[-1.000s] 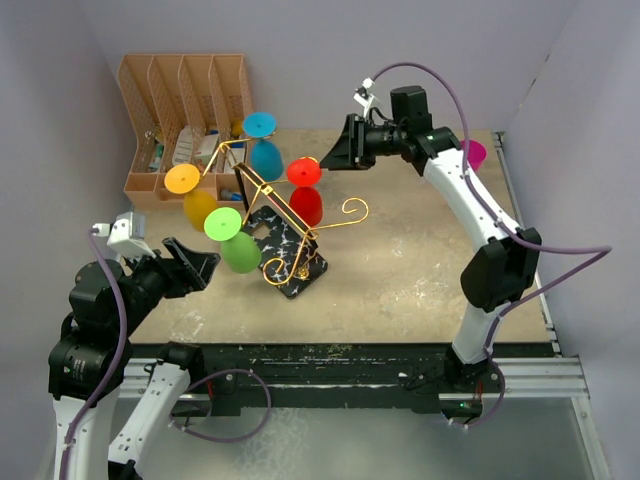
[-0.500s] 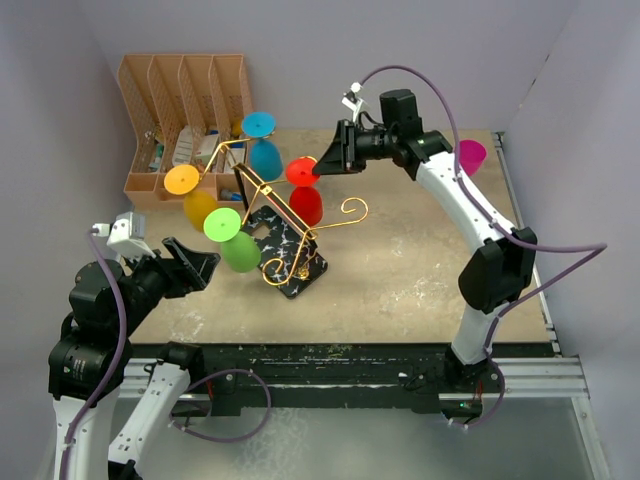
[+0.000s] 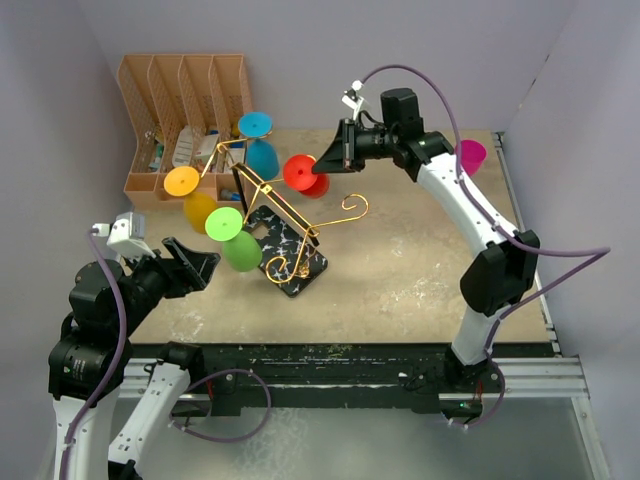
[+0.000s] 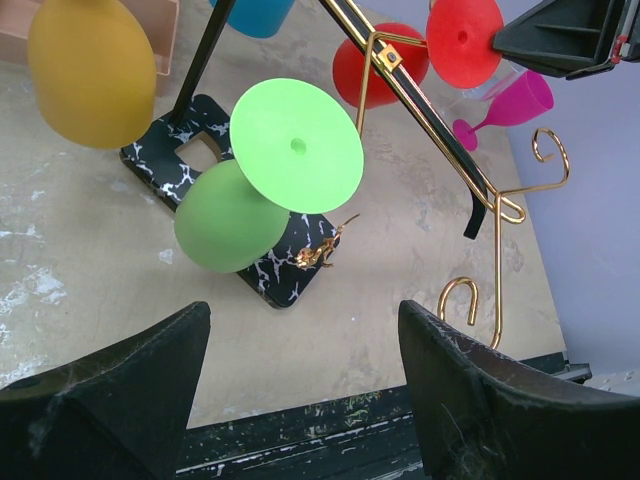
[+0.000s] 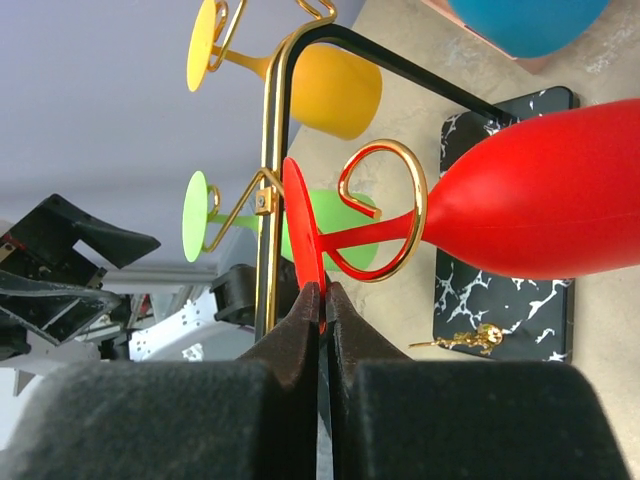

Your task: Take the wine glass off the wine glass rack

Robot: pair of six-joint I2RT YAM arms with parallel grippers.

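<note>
The red wine glass (image 5: pixel 540 200) hangs upside down at the far side of the rack (image 3: pixel 297 268). Its thin stem passes through one gold curl, and its bowl hangs over the marbled black base. The right gripper (image 5: pixel 322 295) is clamped together on the edge of the glass's flat round foot.

On the other curled wire arms hang a green glass (image 3: pixel 232 240), a yellow glass (image 3: pixel 190 195) and a blue glass (image 3: pixel 260 145), all smooth and matte, crowding the rack's left and far sides.

Bare, scuffed tan table (image 3: pixel 420 250) runs from the rack to the right edge. A pink glass (image 3: pixel 472 155) stands in the far right corner and a slotted orange-brown file organiser (image 3: pixel 185 110) in the far left corner.

The left gripper (image 4: pixel 302 320) hangs near the left edge with its fingers apart, holding nothing.
</note>
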